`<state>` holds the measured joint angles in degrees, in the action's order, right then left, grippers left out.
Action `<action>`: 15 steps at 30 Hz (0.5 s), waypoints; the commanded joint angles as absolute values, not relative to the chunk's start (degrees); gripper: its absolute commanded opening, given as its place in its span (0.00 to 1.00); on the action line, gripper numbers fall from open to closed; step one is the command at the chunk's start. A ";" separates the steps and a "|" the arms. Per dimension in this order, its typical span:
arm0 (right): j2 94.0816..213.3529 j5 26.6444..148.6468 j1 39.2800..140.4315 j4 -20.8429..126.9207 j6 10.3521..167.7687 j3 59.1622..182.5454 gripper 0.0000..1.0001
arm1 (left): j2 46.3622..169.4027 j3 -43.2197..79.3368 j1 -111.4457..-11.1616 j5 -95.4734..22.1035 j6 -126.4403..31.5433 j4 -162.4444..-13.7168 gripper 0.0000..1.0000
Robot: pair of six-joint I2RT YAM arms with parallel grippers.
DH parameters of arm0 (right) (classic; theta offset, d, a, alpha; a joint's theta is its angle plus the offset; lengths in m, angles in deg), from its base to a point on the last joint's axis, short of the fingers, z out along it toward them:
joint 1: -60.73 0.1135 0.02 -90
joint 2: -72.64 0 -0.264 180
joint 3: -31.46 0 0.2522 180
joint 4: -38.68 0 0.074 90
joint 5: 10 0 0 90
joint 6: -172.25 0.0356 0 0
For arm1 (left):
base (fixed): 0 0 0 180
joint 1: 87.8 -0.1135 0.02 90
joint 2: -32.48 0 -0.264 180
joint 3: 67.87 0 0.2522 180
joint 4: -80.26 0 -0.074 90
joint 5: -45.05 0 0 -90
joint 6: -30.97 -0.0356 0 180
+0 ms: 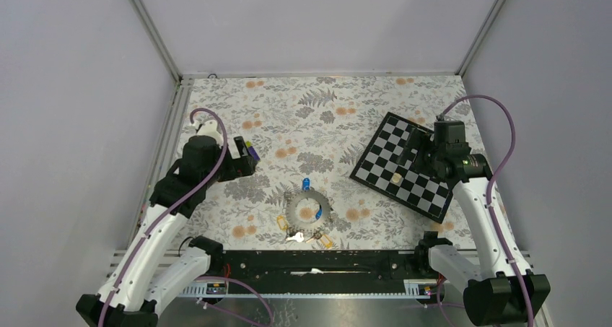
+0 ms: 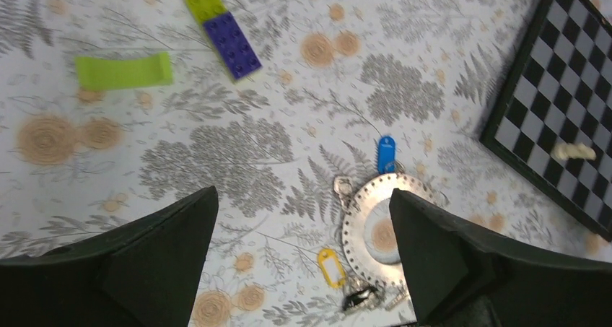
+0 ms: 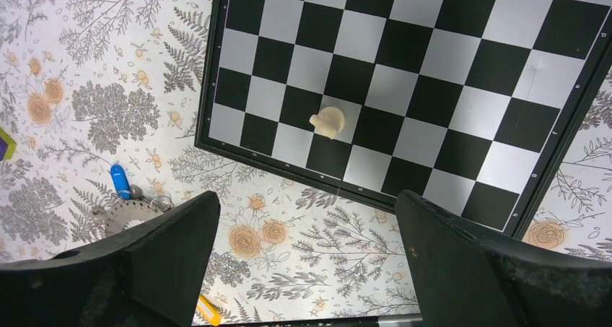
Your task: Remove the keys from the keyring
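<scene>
Top external: I see the keyring (image 1: 308, 211) on the desk (image 1: 325, 125), centre-front, keys (image 1: 303, 237) round its rim. Left end effector (image 2: 302, 195) and right end effector (image 3: 307, 197) are released wide, grasping nothing.

Floral tabletop (image 1: 317, 118), plain grey walls (image 1: 317, 24).

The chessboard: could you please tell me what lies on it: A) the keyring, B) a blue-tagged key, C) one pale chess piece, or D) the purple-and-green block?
C: one pale chess piece lies on the chessboard, while the keyring lies off the board.
</scene>
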<state>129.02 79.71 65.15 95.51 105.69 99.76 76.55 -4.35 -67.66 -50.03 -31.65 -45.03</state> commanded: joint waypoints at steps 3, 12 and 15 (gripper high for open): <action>126.88 81.91 65.03 97.89 101.93 101.80 0.99 | 79.34 -5.89 -58.10 -47.39 -25.74 -49.41 0.99; 125.28 89.57 65.04 96.05 102.75 99.25 0.99 | 87.92 -7.17 -39.95 -59.66 -10.80 -51.80 0.99; 124.04 90.41 65.04 95.59 102.74 97.82 0.99 | 85.19 -11.04 -39.90 -62.12 -6.60 -53.73 0.99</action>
<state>126.22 87.18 65.15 96.61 103.46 99.26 88.53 -7.76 -40.01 -55.65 -15.22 -49.60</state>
